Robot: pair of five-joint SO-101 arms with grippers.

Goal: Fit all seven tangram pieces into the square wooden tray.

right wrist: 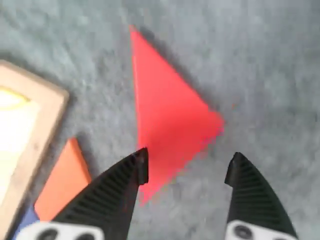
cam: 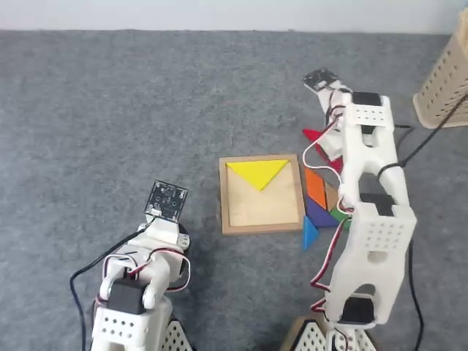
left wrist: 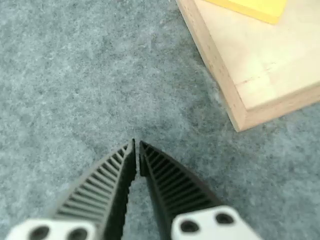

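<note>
Centrally, one square wooden tray (cam: 261,194) lies on the grey carpeted desk (cam: 110,110), a little nearer the near edge than the far one. One tangram piece sits inside it: a yellow triangle (cam: 257,173) with its long side along the tray's far wall.

Six loose pieces can be counted on the desk between the tray and the right-hand edge. These are one red triangle (cam: 314,136), one orange piece (cam: 316,190), one purple piece (cam: 319,213), one blue triangle (cam: 309,232), one green piece (cam: 341,216) and one tan piece. The red triangle lies apart from the rest, beyond the tray's far right corner. The other five cluster just beside the tray's right wall, partly hidden under the right arm (cam: 369,183).

Two arms stand at the near edge. The right arm's jaws are apart and straddle one corner of the red triangle. The left arm (cam: 142,278) is near the tray's near left corner, its jaws together over bare carpet.

One pale perforated block (cam: 446,73) stands at the far right corner.
</note>
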